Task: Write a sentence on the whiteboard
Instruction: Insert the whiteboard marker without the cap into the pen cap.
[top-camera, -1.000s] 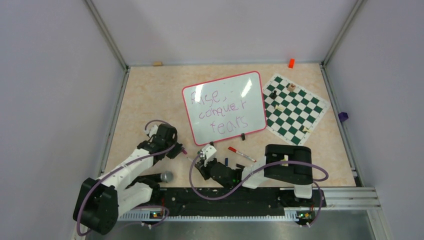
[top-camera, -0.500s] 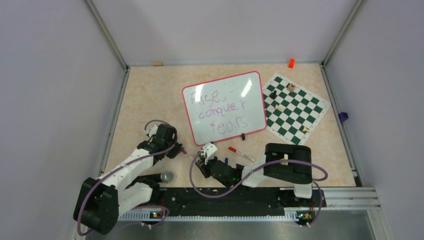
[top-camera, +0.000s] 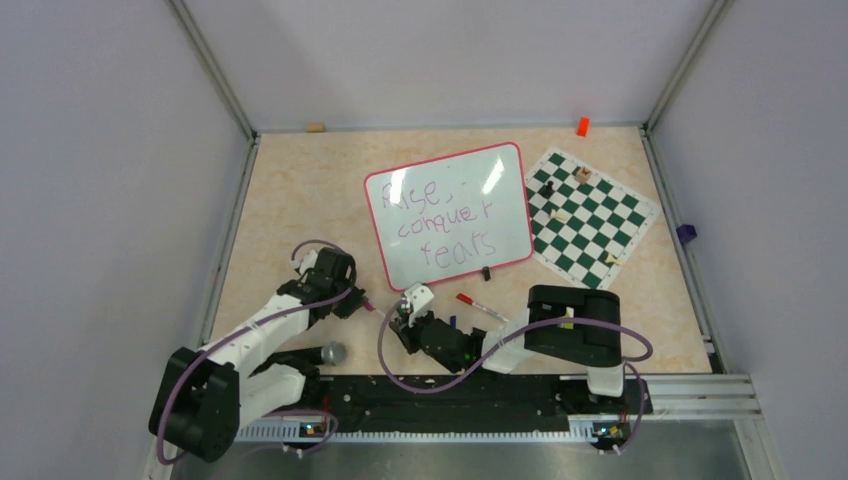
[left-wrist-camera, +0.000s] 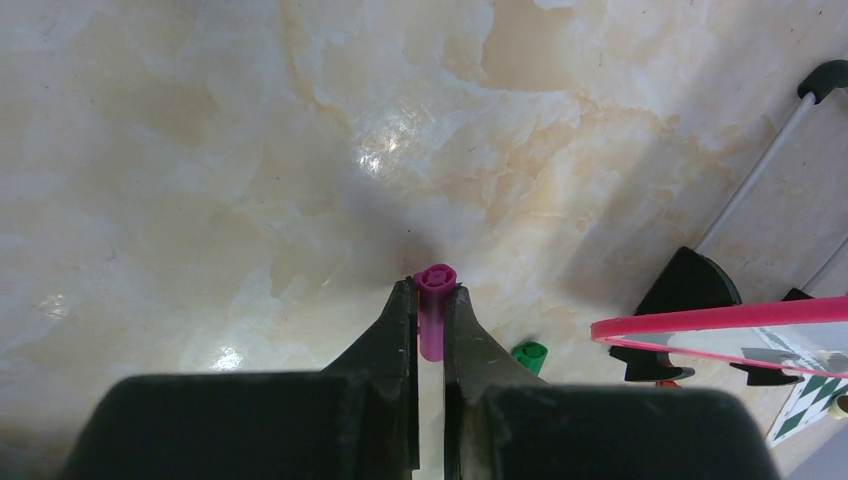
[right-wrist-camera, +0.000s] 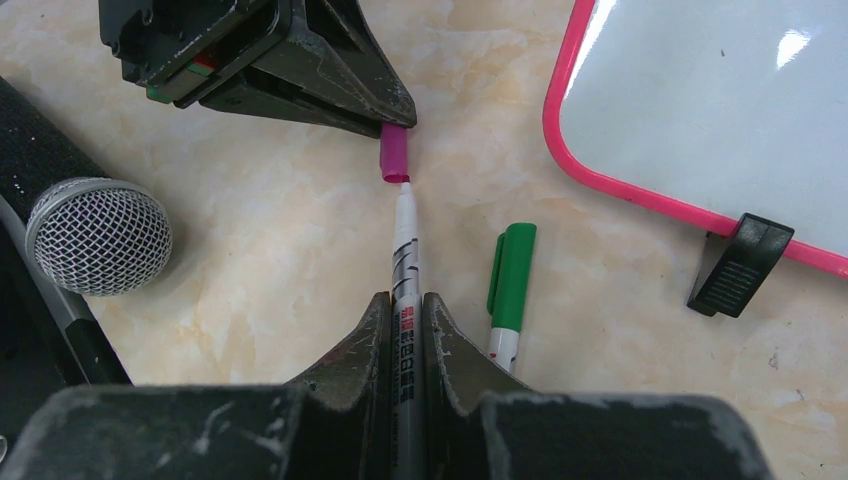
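**Cap and marker tip to tip below the board**

Mid-frame in the top view: large glossy white rectangular whiteboard (top-camera: 512, 215) with thin red-pink rim, propped on a stand slightly askew on the beige marbled tabletop (top-camera: 290, 200). Carries the sentence (top-camera: 445, 218) in thin purple handwriting, three lines, roughly "Rise, conquer fears". Bordered on the right by a green-and-white chequered chess mat (top-camera: 592, 220).

Centre of the left wrist view: short magenta plastic cap (left-wrist-camera: 436, 310) pinched between the narrow fingers of the left gripper (left-wrist-camera: 435, 290), its end poking past the fingertips.

Lower centre of the right wrist view: slim white-barrelled marker (right-wrist-camera: 405, 255) clamped in the right gripper (right-wrist-camera: 405, 300), tip pointing up the frame at the cap's mouth. Touching or just short of it: cannot tell.

Just right of that marker, flat on the tabletop: green-capped white pen (right-wrist-camera: 511, 280). Left edge: silver mesh-headed microphone (right-wrist-camera: 98, 235). Upper right: the whiteboard's pink corner and one small black foot (right-wrist-camera: 740, 265).
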